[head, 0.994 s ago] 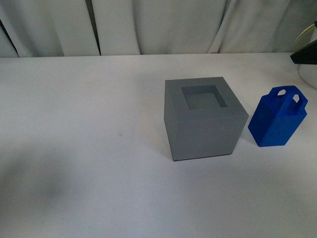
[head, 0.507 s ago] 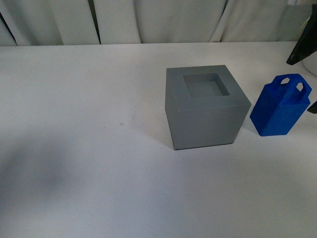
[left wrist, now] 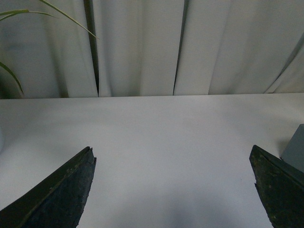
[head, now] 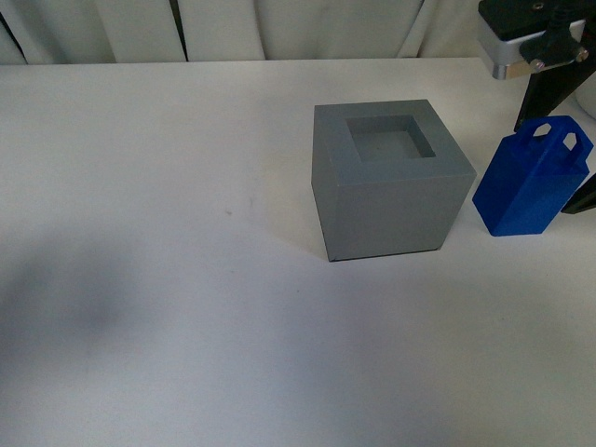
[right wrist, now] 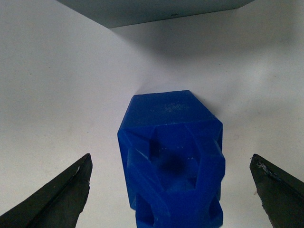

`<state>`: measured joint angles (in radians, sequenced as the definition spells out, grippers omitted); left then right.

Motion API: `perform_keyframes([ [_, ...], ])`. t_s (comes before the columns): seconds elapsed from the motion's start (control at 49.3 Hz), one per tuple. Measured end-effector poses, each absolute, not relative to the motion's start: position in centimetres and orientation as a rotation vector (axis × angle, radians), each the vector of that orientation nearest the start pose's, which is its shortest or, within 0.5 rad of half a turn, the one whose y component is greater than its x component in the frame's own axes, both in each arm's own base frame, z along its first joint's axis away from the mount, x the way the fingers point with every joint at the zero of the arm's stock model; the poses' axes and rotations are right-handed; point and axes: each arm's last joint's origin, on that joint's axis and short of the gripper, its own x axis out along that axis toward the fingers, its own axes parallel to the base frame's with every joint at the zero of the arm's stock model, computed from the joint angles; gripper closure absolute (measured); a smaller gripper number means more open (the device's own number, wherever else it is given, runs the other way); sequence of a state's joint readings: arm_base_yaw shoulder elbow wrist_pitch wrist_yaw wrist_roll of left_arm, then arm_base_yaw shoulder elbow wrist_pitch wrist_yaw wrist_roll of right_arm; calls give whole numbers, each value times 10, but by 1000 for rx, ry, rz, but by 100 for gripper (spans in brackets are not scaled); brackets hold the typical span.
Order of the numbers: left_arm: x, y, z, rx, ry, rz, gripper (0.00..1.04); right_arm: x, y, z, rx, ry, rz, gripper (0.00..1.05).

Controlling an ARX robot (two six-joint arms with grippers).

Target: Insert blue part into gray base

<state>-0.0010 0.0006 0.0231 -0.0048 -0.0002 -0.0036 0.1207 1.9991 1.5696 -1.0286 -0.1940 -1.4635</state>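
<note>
- The left gripper (left wrist: pixel 171 149) shows only in its own wrist view. Its jaws stand wide apart with nothing between them, over bare white table (head: pixel 140 233). White curtains (left wrist: pixel 142 47) hang behind the far edge, and thin green leaves (left wrist: pixel 28 12) reach in from the side.
- The gray base (head: pixel 389 182) sits on the table at about 2 o'clock from the middle of the front view. The square recess (head: pixel 396 140) in its top face is empty and faces up.
- The blue part (head: pixel 533 182) stands upright on the table at 3 o'clock of the gray base. It is just beside the base and not touching it. Its two looped openings are at the top.
- The right gripper (right wrist: pixel 170 159) reaches in from the 1 o'clock corner of the front view, directly above the blue part. Its jaws are spread wide to either side of the part. One finger (head: pixel 543 93) is at the part's 12 o'clock and the other at its 3 o'clock. The right wrist view shows clear table between each fingertip and the blue plastic, so nothing is gripped.
</note>
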Motion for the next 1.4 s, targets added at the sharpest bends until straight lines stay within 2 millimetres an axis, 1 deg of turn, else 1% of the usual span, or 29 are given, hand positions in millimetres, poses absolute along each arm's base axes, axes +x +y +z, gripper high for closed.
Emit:
perform_keyframes([
  [0.122, 96, 0, 171, -4, -18, -1, 6, 388, 54, 193, -1115, 986, 1263, 7],
  [0.365, 96, 0, 171, -4, -18, -1, 6, 390, 55, 189, -1118, 977, 1259, 9],
  [0.406, 96, 0, 171, -4, -18, -1, 6, 390, 55, 189, -1119, 977, 1258, 14],
  [0.426, 96, 0, 171, -4, -18, -1, 6, 390, 55, 189, -1119, 978, 1259, 20],
  [0.527, 96, 0, 171, -4, -18, -1, 6, 389, 55, 189, -1113, 986, 1265, 37],
  [0.568, 96, 0, 171, -4, -18, -1, 6, 389, 55, 189, -1109, 993, 1269, 46],
  [0.669, 96, 0, 171, -4, -18, -1, 6, 389, 54, 193, -1097, 994, 1276, 58],
  [0.73, 96, 0, 171, -4, -18, -1, 6, 389, 54, 197, -1092, 991, 1278, 58],
  [0.791, 96, 0, 171, -4, -18, -1, 6, 390, 53, 206, -1083, 982, 1278, 58],
  [0.892, 96, 0, 171, -4, -18, -1, 6, 392, 52, 233, -1084, 951, 1260, 58],
  [1.116, 96, 0, 171, -4, -18, -1, 6, 396, 57, 269, -1064, 876, 1249, 58],
  [1.237, 96, 0, 171, -4, -18, -1, 6, 394, 71, 288, -1065, 826, 1270, 58],
  [1.298, 96, 0, 171, -4, -18, -1, 6, 391, 84, 295, -1068, 795, 1299, 58],
  [1.4, 96, 0, 171, -4, -18, -1, 6, 386, 104, 300, -1084, 763, 1343, 58],
])
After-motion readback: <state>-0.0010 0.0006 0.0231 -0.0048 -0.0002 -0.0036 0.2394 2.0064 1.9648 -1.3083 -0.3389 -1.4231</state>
